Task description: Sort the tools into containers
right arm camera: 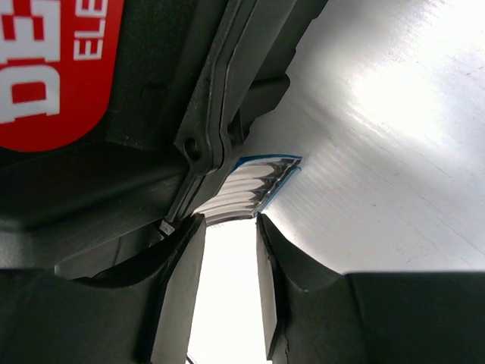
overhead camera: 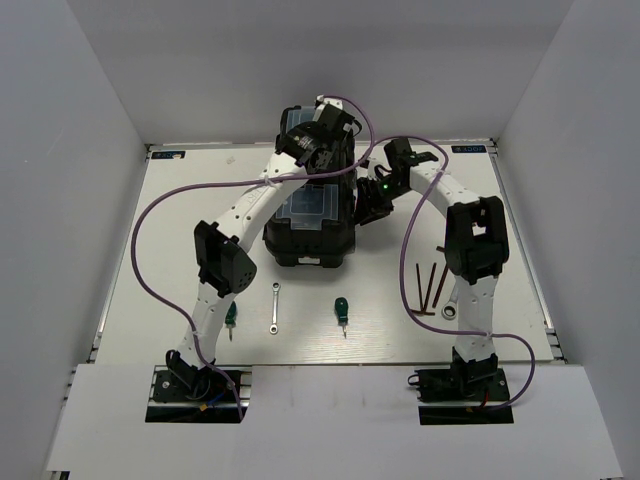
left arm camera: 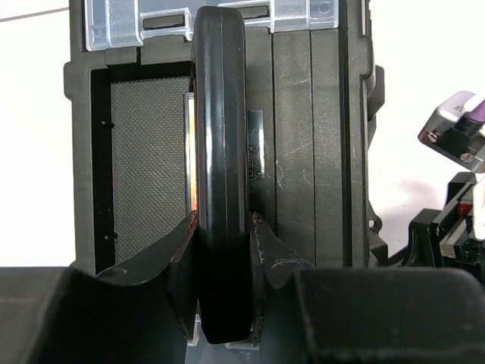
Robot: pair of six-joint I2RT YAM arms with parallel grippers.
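Lower right in the top view, the right arm (overhead camera: pixel 478 250) hides most of the larger wrench (overhead camera: pixel 449 313), the left arm (overhead camera: pixel 222 262) half-covers one screwdriver (overhead camera: pixel 231 316), and the right wrist view's upper-left edge crops the red label (right arm camera: pixel 53 68).

I see a white table (overhead camera: pixel 380 285) boxed in by plain white panels: one on the left (overhead camera: pixel 70 200), one on the right (overhead camera: pixel 580 150), one at the back (overhead camera: pixel 320 60). A white board (overhead camera: pixel 330 410) spans the near edge. Small blue labels (overhead camera: pixel 168 154) mark the far corners. The lighting is even, with glare on the tabletop.
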